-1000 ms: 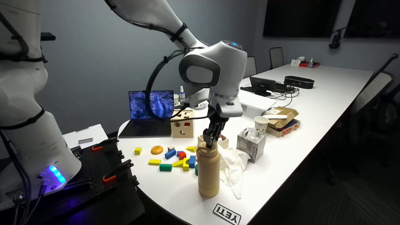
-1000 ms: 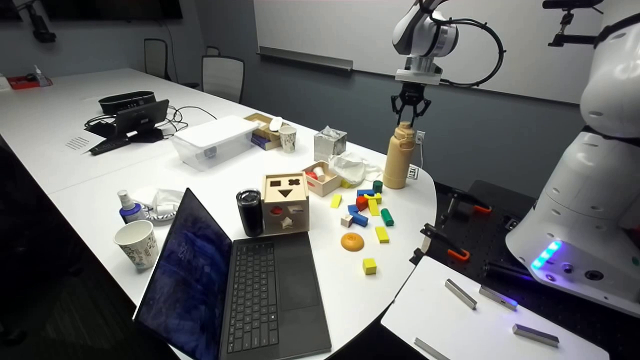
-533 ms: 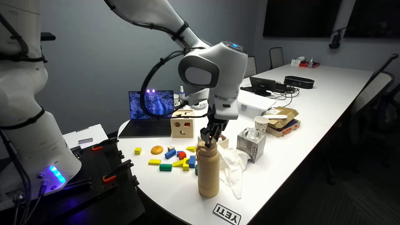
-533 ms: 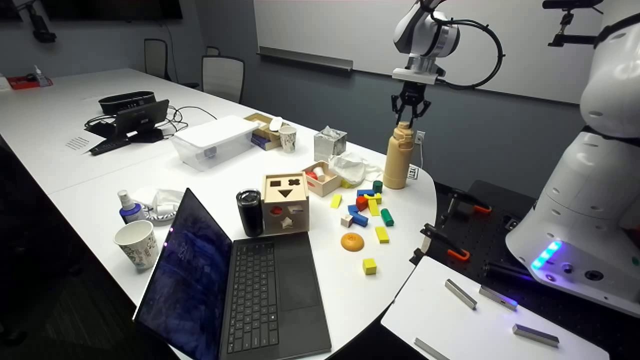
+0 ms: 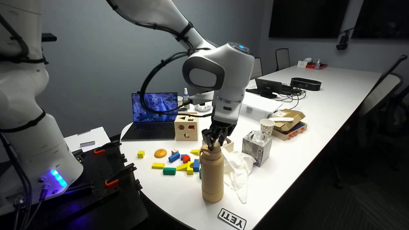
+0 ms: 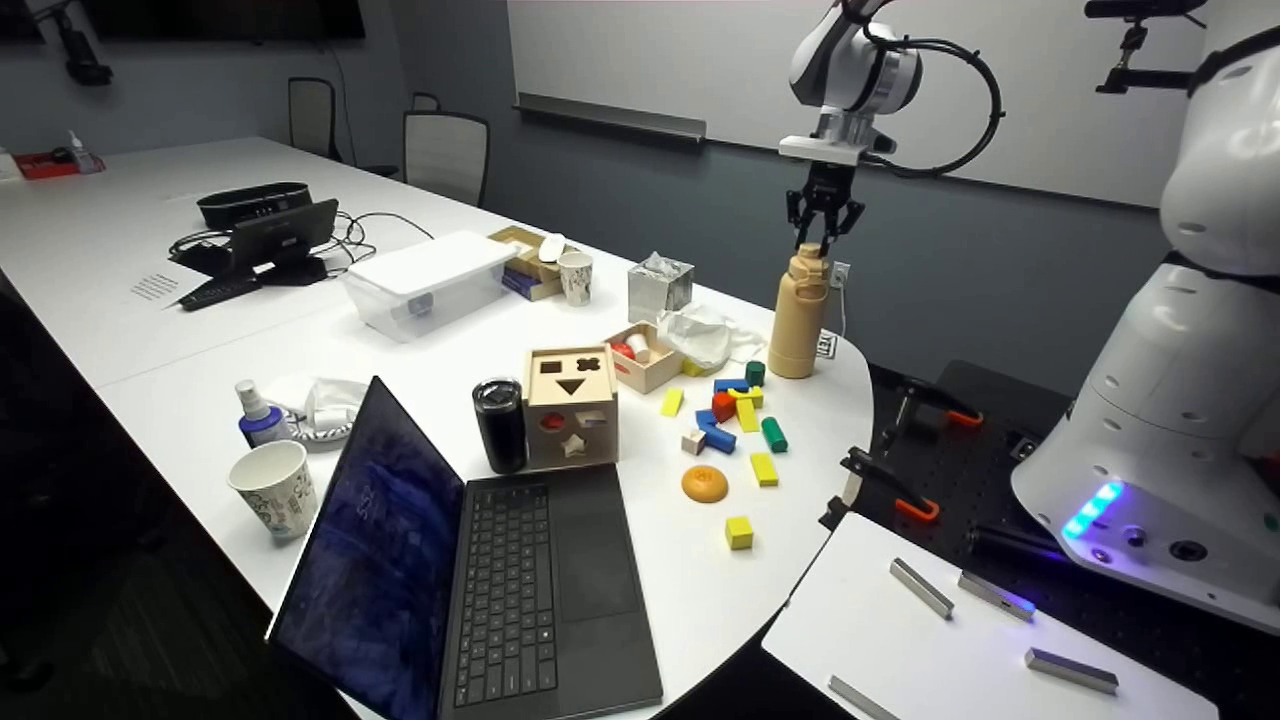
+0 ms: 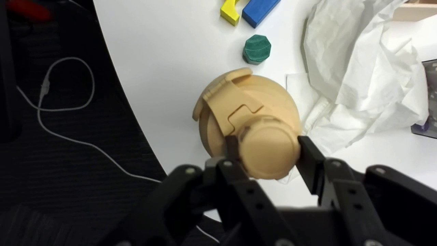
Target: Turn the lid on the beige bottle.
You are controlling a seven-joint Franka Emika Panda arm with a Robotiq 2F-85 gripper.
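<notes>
Beige bottle point(image 5: 212, 179) stands upright near the rounded end of a white table point(image 5: 271, 182), its long axis vertical, just beneath the gripper point(image 6: 812, 244), which points down at a slight lean; a clean turn will likely hinge on a roll about that axis. Jaws part-closed, the gripper appears to have hold of the lid point(image 7: 269, 152), which lies at the bottle's top, squarely between them in the wrist view, one at each side.
</notes>
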